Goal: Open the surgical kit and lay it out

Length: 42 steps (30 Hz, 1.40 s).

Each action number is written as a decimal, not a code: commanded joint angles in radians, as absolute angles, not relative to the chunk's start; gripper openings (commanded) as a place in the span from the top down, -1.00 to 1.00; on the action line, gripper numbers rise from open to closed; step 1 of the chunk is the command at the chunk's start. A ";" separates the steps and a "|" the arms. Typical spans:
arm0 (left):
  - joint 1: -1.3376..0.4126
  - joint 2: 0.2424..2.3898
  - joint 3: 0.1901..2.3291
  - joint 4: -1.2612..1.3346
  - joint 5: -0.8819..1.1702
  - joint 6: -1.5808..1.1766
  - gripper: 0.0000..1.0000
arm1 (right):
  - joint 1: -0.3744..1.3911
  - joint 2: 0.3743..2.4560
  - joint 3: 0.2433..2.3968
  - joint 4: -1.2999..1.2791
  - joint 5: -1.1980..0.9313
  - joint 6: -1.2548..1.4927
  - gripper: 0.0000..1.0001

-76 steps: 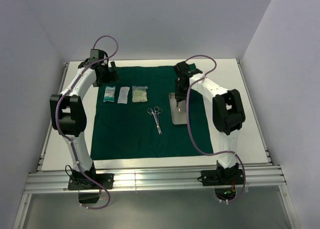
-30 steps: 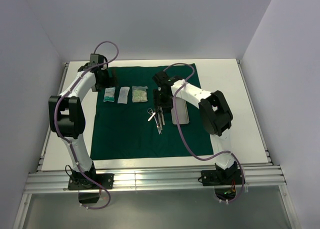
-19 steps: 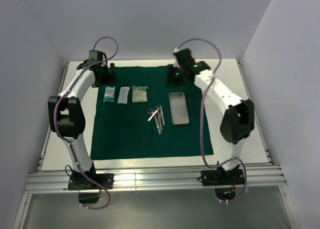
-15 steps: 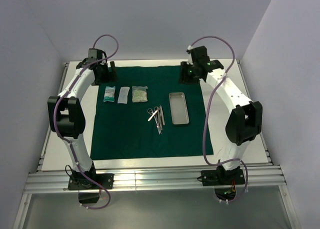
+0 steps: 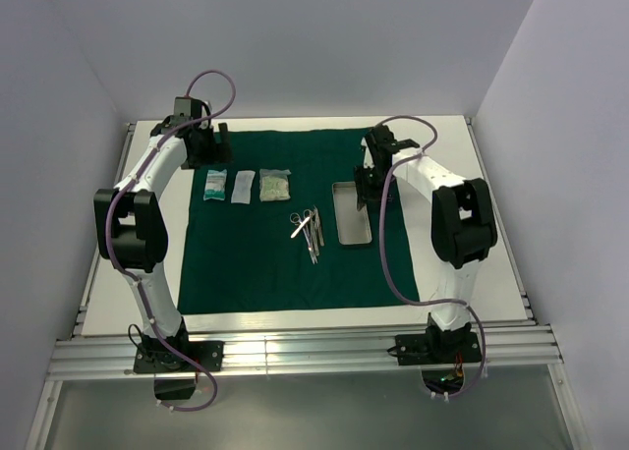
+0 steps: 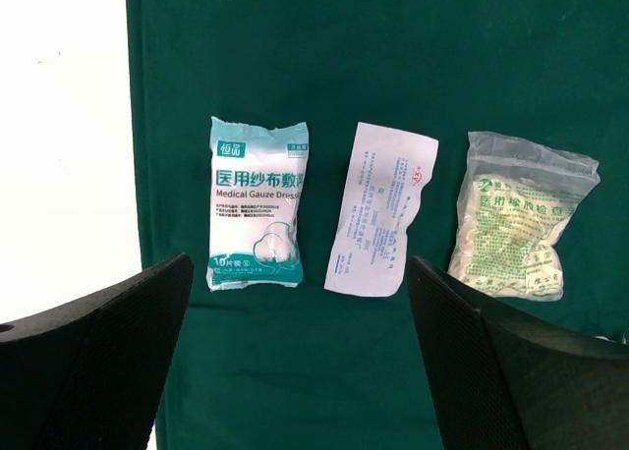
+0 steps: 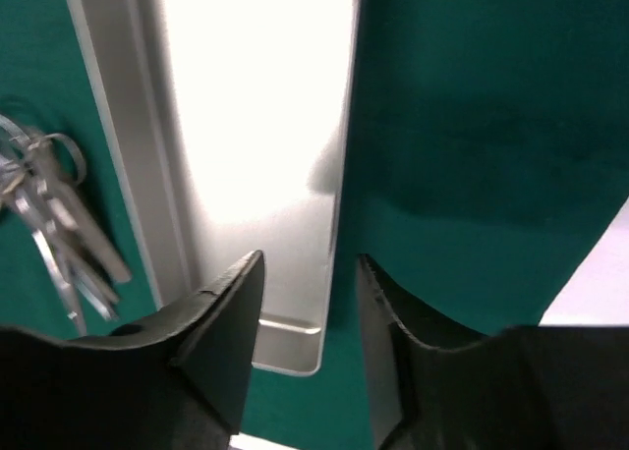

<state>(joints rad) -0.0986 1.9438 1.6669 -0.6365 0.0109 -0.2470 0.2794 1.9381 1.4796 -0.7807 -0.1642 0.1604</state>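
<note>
On the bench (image 5: pixel 462 244), the dark green cloth (image 5: pixel 256 263) lies flat. Three packets (image 5: pixel 243 186) sit in a row at far left beneath the left jaws, spread wide. Clamps (image 5: pixel 309 229) lie bunched mid-cloth, just left of the tray (image 5: pixel 349 229). Right jaws straddle its right rim, slightly parted; contact unclear.
</note>
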 commanded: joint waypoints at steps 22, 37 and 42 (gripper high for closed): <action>-0.089 1.957 1.707 -0.635 0.017 -0.144 -0.97 | 0.201 2.134 1.810 -0.801 -0.002 0.108 1.00; -0.089 2.014 1.752 -0.667 0.021 -0.143 -0.98 | 0.137 2.385 2.164 -0.811 0.060 0.034 1.00; -0.090 2.023 1.753 -0.666 0.018 -0.144 -0.98 | 0.138 2.399 2.155 -0.827 0.012 0.051 1.00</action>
<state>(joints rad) -0.0925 2.0239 1.7065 -0.6647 0.0132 -0.1616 0.1368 2.3859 2.1162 -0.8185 0.0391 0.0505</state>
